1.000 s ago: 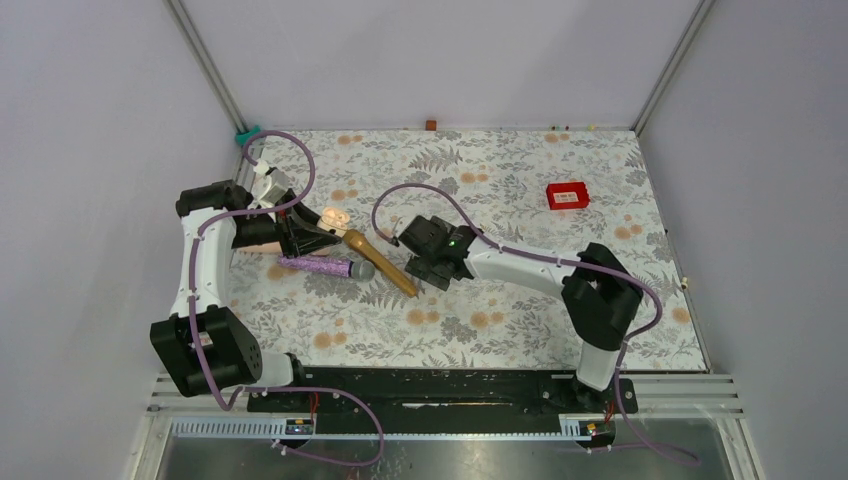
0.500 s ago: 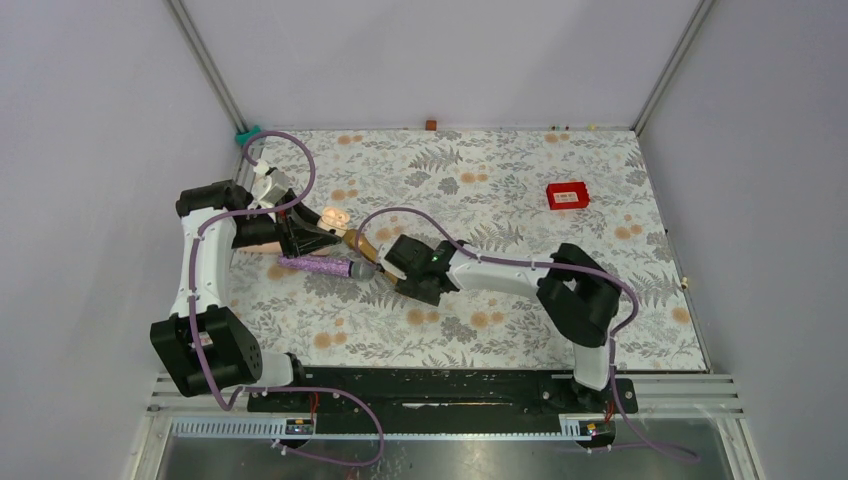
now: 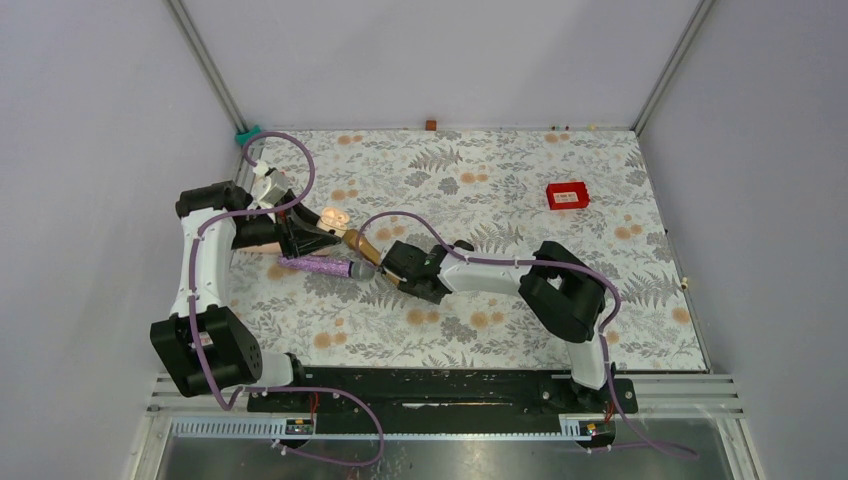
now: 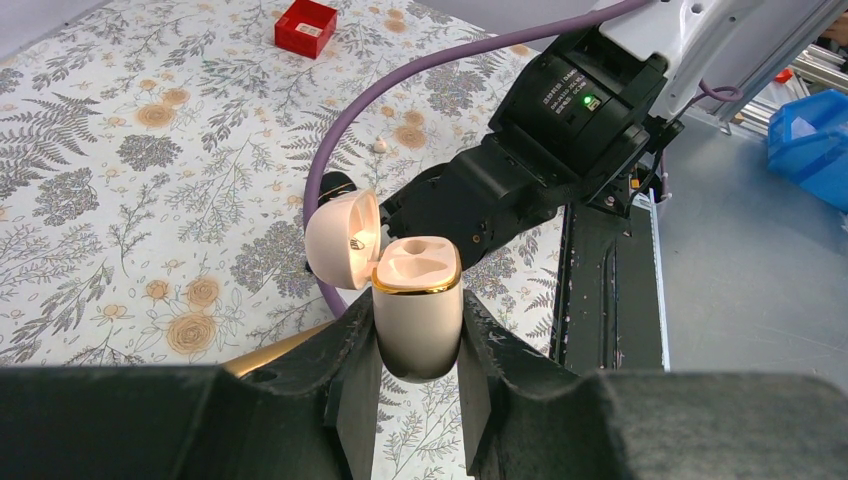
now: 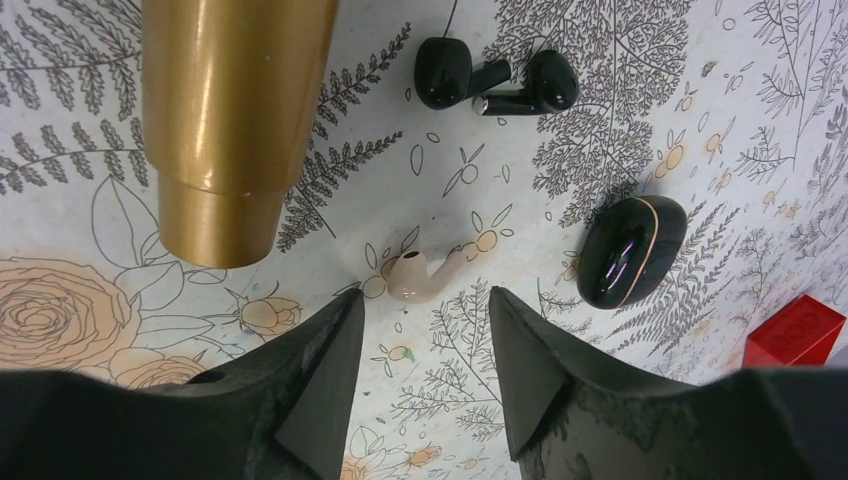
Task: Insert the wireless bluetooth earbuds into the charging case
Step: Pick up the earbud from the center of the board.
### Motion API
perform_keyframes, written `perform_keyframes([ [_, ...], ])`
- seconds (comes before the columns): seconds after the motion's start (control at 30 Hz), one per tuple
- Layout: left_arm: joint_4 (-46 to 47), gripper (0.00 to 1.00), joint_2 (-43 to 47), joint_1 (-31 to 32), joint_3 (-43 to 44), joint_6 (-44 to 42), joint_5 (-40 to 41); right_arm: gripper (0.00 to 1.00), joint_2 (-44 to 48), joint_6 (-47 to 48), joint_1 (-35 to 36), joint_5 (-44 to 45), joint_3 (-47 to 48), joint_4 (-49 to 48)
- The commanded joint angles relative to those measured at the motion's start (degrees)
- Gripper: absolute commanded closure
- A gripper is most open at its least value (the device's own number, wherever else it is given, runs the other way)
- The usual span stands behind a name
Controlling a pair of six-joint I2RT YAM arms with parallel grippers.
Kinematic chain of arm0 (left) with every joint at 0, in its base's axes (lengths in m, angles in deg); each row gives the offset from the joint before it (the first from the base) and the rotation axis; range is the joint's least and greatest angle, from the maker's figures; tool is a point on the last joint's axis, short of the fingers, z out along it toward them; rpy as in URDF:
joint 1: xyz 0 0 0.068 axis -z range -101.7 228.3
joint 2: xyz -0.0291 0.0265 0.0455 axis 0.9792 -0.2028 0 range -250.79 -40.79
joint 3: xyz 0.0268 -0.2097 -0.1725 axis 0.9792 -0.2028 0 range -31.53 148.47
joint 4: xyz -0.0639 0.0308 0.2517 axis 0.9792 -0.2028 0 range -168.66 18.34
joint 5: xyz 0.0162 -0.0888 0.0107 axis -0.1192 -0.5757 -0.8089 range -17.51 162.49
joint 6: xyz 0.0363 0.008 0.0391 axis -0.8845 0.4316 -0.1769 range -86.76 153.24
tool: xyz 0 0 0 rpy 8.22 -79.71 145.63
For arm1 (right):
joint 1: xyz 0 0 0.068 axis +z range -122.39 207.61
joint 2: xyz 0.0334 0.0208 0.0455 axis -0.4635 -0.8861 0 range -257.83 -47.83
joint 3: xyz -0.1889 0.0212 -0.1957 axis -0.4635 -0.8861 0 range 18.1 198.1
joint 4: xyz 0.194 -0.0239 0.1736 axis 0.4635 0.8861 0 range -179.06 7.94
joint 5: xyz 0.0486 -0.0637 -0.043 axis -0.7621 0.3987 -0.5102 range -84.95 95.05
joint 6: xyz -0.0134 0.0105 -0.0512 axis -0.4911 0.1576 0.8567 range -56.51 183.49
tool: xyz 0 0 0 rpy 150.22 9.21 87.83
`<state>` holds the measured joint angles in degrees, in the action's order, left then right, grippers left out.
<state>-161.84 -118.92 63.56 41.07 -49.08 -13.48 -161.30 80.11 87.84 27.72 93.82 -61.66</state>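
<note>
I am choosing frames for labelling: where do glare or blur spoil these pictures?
Right wrist view: glare streaks on the gold microphone, a highlight on the glossy black case, the right claw dark and soft. Left wrist view: the cream case sharp, the left claw dark and blurred. Top view: even light.

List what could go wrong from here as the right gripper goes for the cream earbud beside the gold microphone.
1. The cream earbud is tiny and rounded, lying just off the open right gripper; closing fingers may squirt it away.
2. The gold microphone lies close by, so a finger could bump it.
3. The left gripper pinches only the open cream case's lower body; pressing an earbud in might tilt it.
</note>
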Motion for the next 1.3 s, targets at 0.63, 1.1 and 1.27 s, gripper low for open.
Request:
perform_keyframes([
  [0.63,-2.18,1.00,1.49,-0.64,0.00,-2.32,-3.32,0.73,-3.19,-1.05,0.14,3.57,2.38,-1.20],
  [1.1,-2.21,1.00,0.06,-0.55,0.61,-1.98,-3.14,0.77,14.11,3.50,-1.36,-4.42,-1.45,-2.75],
  [1.27,-2.20,1.00,-2.08,0.81,2.61,0.21,-1.11,0.78,20.91,2.44,-4.99,-17.79,-1.38,1.98],
])
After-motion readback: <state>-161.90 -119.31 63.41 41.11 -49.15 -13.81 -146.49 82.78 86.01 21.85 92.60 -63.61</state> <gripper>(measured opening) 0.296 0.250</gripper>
